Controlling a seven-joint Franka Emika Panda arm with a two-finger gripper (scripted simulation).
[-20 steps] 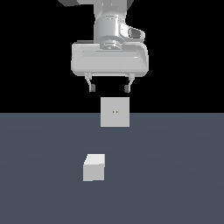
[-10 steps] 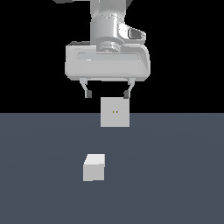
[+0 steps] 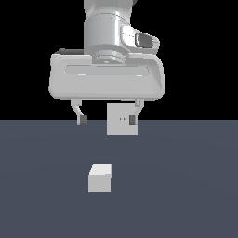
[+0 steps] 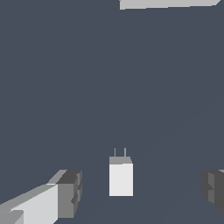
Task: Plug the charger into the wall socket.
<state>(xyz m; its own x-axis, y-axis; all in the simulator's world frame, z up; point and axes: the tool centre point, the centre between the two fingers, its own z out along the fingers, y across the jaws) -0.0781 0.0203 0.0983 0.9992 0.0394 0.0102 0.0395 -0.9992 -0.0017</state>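
Note:
The charger [image 3: 100, 177] is a small white cube resting on the dark grey floor; the wrist view shows it [image 4: 120, 178] with two thin prongs pointing toward the wall socket. The wall socket [image 3: 121, 119] is an upright pale square plate with two tiny orange dots, standing farther back; only its edge [image 4: 168, 3] shows in the wrist view. My gripper [image 3: 107, 120] hangs open high above the charger, nothing between its fingers. Its right finger [image 3: 133, 119] overlaps the socket plate in the exterior view.
The dark grey floor [image 3: 186, 186] stretches around both objects, with a black background behind. Nothing else stands on it.
The gripper has come down and toward the camera, looking larger, with its fingertips now level with the socket plate. Charger and socket have not moved.

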